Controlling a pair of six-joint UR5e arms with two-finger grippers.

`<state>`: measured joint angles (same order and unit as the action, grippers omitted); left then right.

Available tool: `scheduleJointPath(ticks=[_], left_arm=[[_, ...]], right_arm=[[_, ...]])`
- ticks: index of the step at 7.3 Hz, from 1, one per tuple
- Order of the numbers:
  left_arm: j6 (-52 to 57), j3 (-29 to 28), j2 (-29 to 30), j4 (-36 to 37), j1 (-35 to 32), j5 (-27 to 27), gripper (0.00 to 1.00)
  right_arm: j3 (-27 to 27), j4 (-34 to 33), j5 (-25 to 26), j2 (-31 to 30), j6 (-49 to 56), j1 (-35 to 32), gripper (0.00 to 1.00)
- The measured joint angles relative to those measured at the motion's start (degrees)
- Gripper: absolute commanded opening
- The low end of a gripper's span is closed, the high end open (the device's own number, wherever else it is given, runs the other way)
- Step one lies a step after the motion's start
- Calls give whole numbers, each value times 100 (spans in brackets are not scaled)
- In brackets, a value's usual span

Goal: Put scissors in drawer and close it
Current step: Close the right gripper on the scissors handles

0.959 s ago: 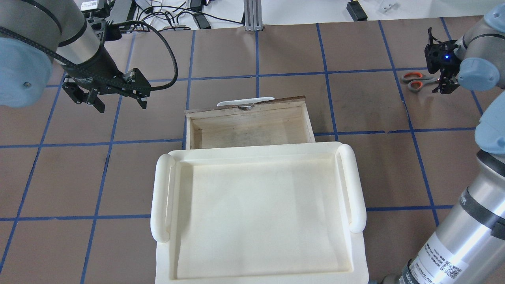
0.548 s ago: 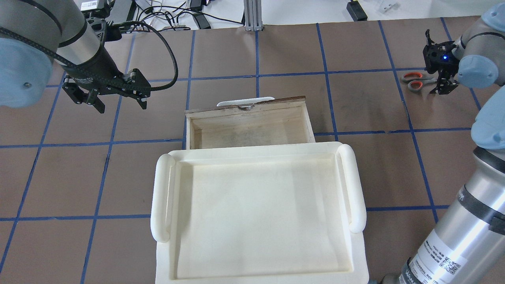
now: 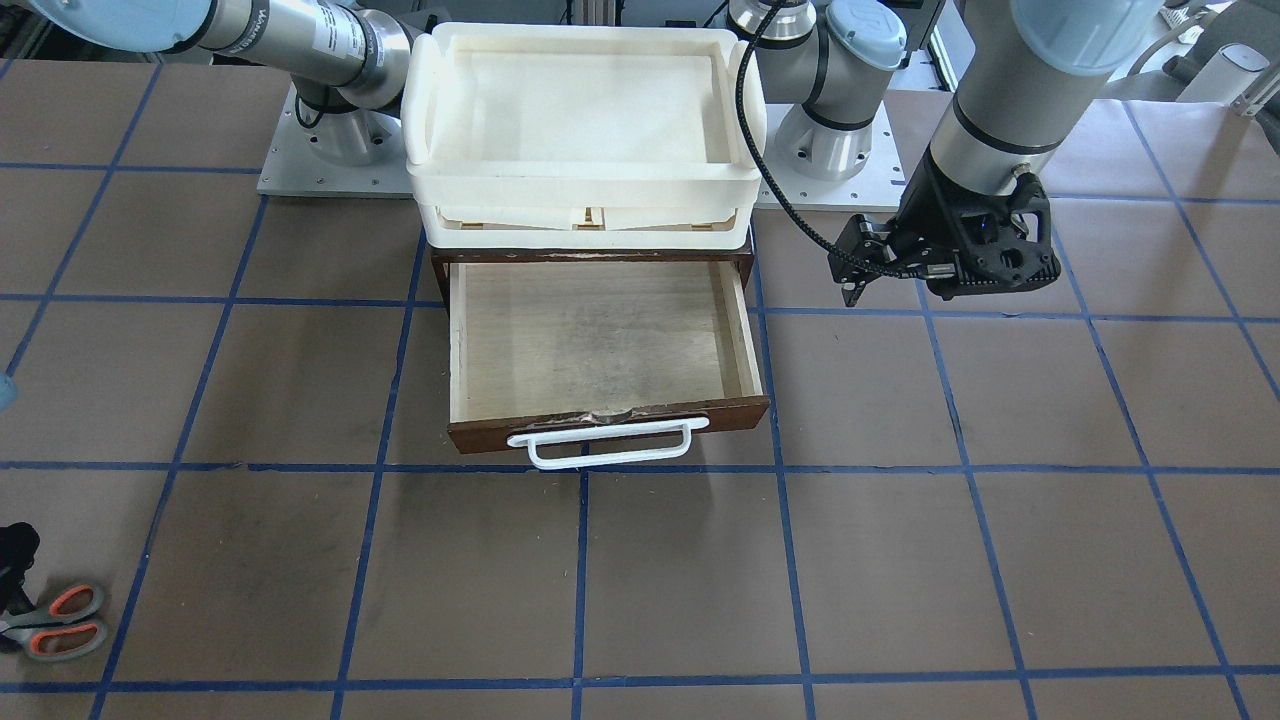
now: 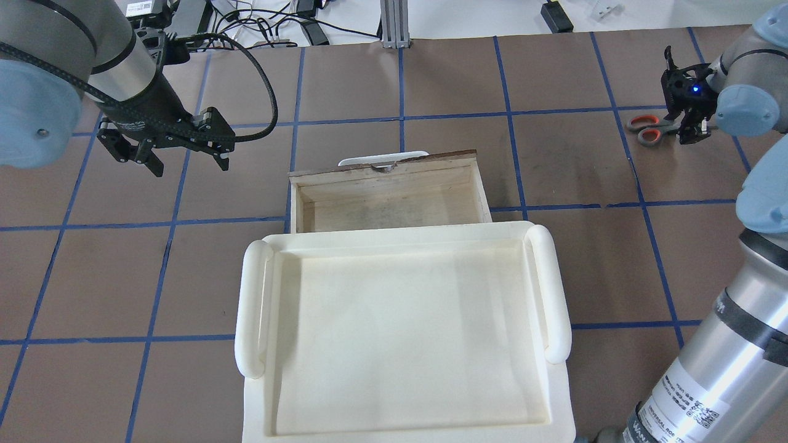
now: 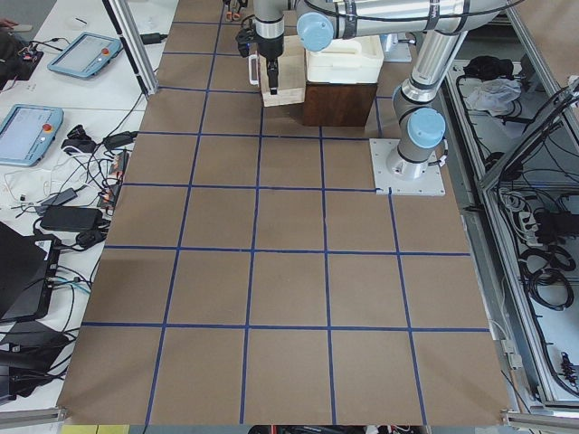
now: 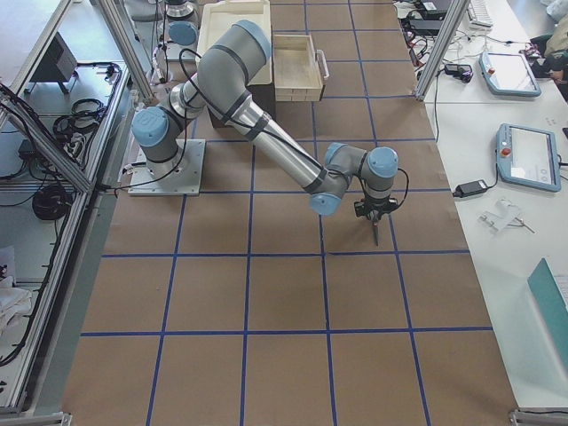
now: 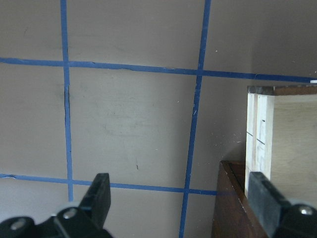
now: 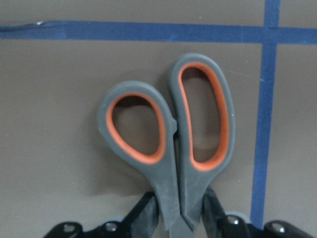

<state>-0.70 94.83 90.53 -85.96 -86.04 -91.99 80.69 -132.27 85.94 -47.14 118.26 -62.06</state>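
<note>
The scissors (image 4: pixel 645 128), grey handles with orange-red loops, lie flat on the table at the far right; they also show in the front view (image 3: pixel 55 620). My right gripper (image 4: pixel 691 128) is down on them. In the right wrist view its fingers (image 8: pixel 144 213) press both sides of the scissors (image 8: pixel 168 134) just below the handles. The drawer (image 4: pixel 388 200) stands pulled open and empty at the centre, white handle (image 3: pixel 600 447) on its dark front. My left gripper (image 4: pixel 184 161) hangs open and empty left of the drawer, whose corner (image 7: pixel 260 144) shows in its wrist view.
A large white tray (image 4: pixel 557 295) sits on top of the dark cabinet that holds the drawer, at the robot's side of the table. Blue tape lines grid the brown table. Cables and power bricks (image 4: pixel 308 24) lie past the far edge.
My right gripper's fingers have drawn in around the scissors and the hand has shifted slightly towards the far edge. The scissors, drawer and left arm have not moved.
</note>
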Motion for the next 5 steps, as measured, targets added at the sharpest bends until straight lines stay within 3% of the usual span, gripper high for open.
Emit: scheduleJointPath(ticks=[3,5], left_arm=[[0,0,0,0,0,3,100],[0,0,-1,0,0,3,100]], right_arm=[[4,125,13,-218,-10,-9,4],[30,654,42,-774,-8,-40,5]])
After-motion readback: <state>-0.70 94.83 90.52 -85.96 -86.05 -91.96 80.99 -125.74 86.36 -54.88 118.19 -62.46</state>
